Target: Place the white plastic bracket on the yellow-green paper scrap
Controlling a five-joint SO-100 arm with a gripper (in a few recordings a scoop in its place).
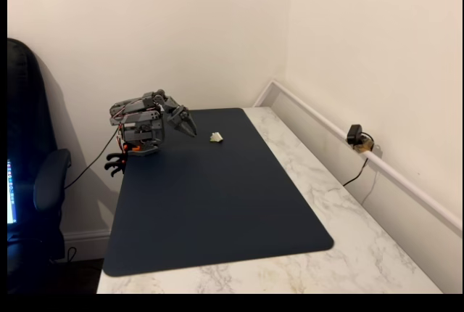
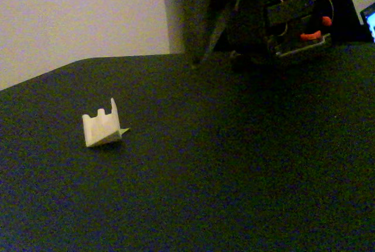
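Observation:
The white plastic bracket (image 1: 216, 136) sits on the dark mat near its back edge. Close up, the bracket (image 2: 101, 129) stands upright with notched prongs on top. A thin sliver of the yellow-green paper scrap (image 2: 124, 130) peeks out at its lower right corner, touching it; the rest is hidden beneath. My gripper (image 1: 187, 125) hangs folded at the back left of the mat, a short way left of the bracket and apart from it. Its jaws look shut, with nothing in them. In the close fixed view the dark gripper (image 2: 205, 44) is behind and to the right of the bracket.
A dark blue mat (image 1: 210, 203) covers most of the marble table (image 1: 348, 210). A small camera (image 1: 355, 136) sits on the ledge along the right wall. An office chair (image 1: 36, 181) stands left of the table, and a cable runs down from the arm's base.

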